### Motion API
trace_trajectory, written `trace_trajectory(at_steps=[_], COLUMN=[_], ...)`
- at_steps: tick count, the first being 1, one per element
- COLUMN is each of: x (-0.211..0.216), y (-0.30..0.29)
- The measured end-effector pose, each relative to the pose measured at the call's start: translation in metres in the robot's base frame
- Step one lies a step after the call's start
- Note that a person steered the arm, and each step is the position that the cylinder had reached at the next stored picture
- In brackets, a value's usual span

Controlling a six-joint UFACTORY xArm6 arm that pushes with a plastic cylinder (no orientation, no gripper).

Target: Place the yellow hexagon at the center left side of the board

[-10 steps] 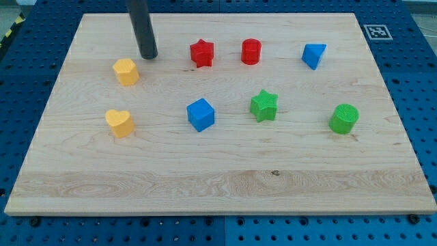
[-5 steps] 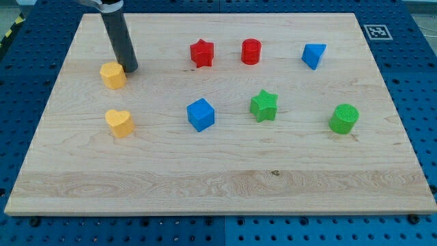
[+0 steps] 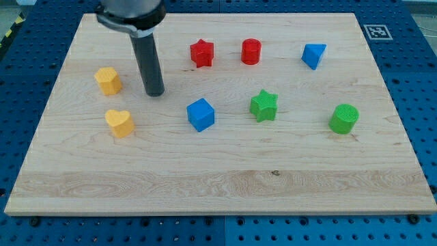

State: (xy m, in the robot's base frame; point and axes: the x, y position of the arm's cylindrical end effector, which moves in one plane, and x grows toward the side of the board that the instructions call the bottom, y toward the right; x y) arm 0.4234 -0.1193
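Note:
The yellow hexagon (image 3: 108,80) sits on the wooden board (image 3: 218,178) near its left edge, in the upper left part. My tip (image 3: 156,92) stands on the board to the right of the hexagon and slightly lower, with a clear gap between them. The dark rod rises from the tip to the view's top.
A yellow heart (image 3: 119,123) lies just below the hexagon. A blue cube (image 3: 201,114), green star (image 3: 263,105) and green cylinder (image 3: 343,118) form the middle row. A red star (image 3: 201,52), red cylinder (image 3: 250,51) and blue triangular block (image 3: 313,55) sit along the top.
My tip pushed the yellow hexagon to the left and a little down, then drew away to the right and downward, leaving the hexagon apart from it.

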Motion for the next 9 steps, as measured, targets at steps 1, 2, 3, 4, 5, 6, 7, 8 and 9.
trace_trajectory(at_steps=[1, 2, 3, 4, 5, 6, 7, 8, 9], x=[0.018, 0.013, -0.006, -0.025, -0.028, -0.025, -0.025, -0.025, -0.025], y=[-0.011, -0.021, -0.020, -0.015, -0.015, -0.015, -0.037, -0.053, -0.061])
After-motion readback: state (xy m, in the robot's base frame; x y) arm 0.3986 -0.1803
